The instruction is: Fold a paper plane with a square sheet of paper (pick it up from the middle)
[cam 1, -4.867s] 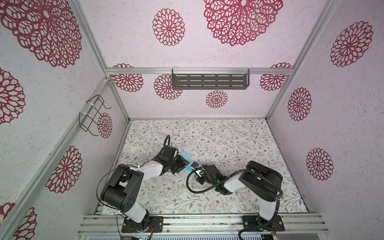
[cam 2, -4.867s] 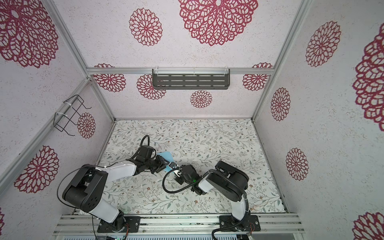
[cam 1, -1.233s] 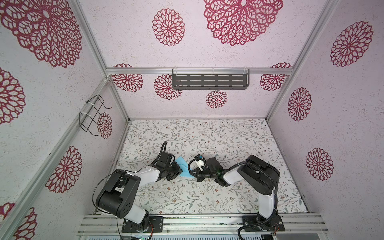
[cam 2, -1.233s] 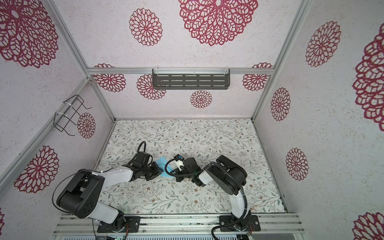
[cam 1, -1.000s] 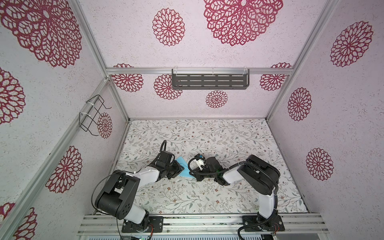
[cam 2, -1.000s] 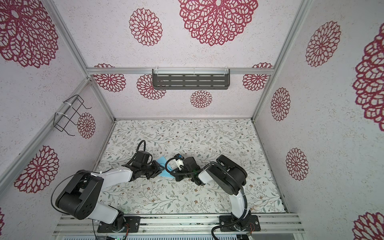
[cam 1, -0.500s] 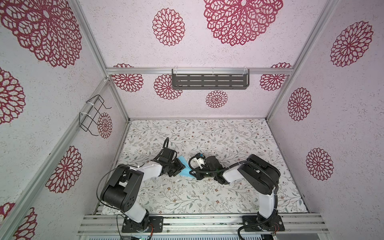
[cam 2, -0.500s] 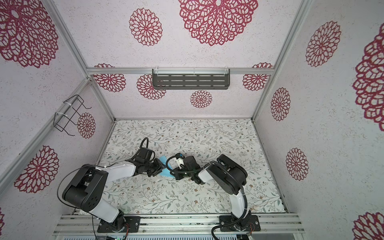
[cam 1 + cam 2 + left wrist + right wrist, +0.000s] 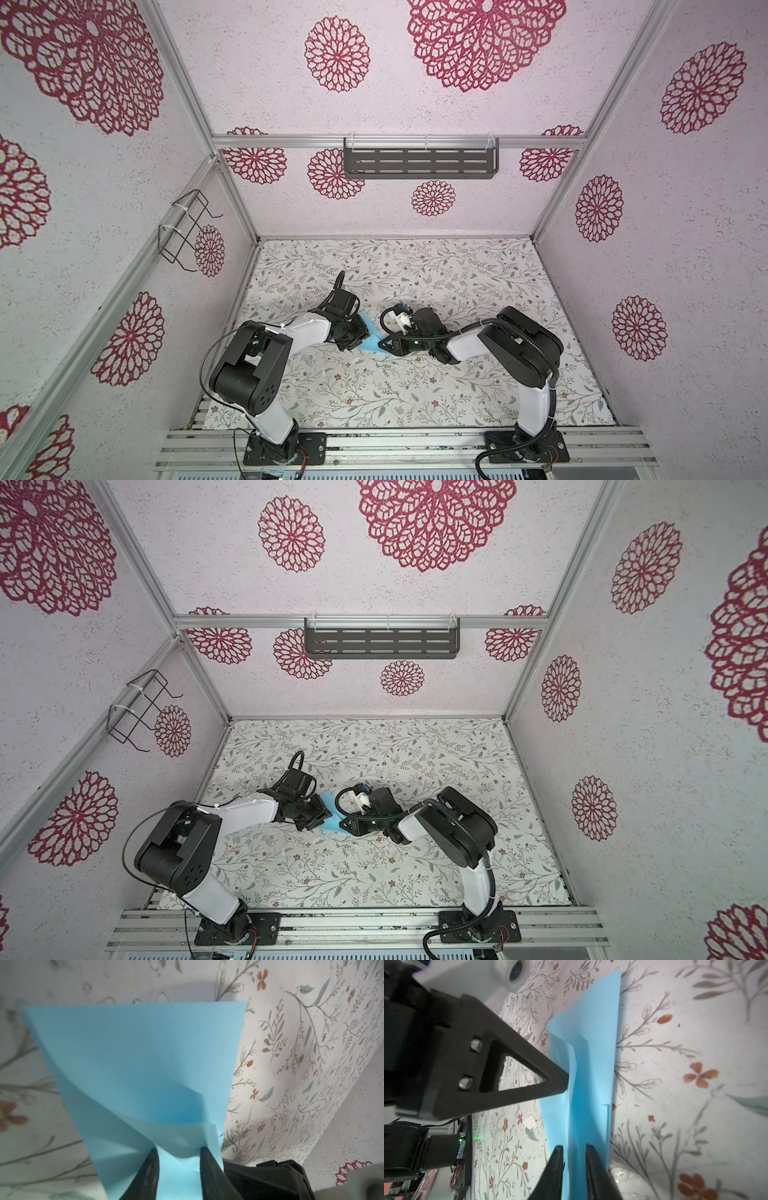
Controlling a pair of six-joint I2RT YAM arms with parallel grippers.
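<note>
The square sheet of paper (image 9: 370, 337) (image 9: 331, 817), light blue and partly folded, lies mid-table between both grippers. In the left wrist view the paper (image 9: 145, 1053) spreads away from my left gripper (image 9: 178, 1151). Its fingers stand apart, with a loose pucker of paper between and around them. My right gripper (image 9: 574, 1147) is open a narrow way, straddling a raised ridge of the paper (image 9: 593, 1053) without pinching it. A left finger (image 9: 529, 1084) touches the paper's upright fold. In both top views the left gripper (image 9: 359, 338) and right gripper (image 9: 381, 344) nearly meet. No paper plane shows.
A floral cloth (image 9: 457, 274) covers the table. A grey slotted shelf (image 9: 419, 164) hangs on the back wall and a wire basket (image 9: 185, 232) on the left wall. Small white scraps (image 9: 530, 1122) lie near the paper. An aluminium rail (image 9: 395, 440) runs along the front.
My right gripper's jaws have parted from shut to a narrow gap round the paper's ridge. The left gripper has shifted slightly toward the front. The paper stays between them.
</note>
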